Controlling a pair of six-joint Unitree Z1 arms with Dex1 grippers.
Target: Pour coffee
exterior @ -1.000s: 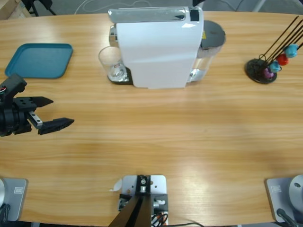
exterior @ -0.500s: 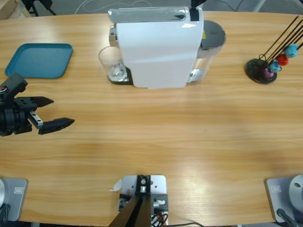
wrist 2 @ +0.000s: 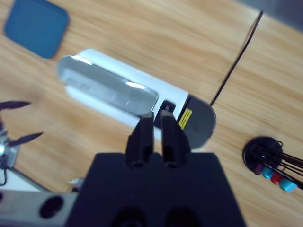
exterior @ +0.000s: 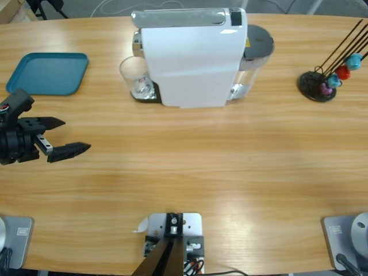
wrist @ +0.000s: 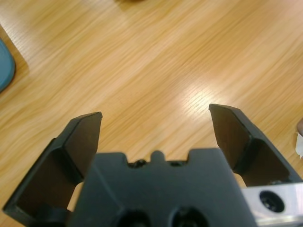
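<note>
High view: glass [exterior: 136,77] under coffee machine [exterior: 192,57]

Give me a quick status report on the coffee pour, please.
Left end effector open, empty, above bare table. Right end effector shut, high over machine. Glass at machine, no coffee visible.

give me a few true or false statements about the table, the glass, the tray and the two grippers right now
1. The glass stands at the white coffee machine. True.
2. The glass is full of coffee. False: it looks empty.
3. The left gripper is open with nothing between its fingers. True.
4. The left gripper holds the blue tray. False: the tray lies apart on the table, beyond the gripper.
5. The right gripper is open wide. False: it is shut, high above the coffee machine.
6. A stand with coloured capsules sits on the far side of the machine from the tray. True.
</note>
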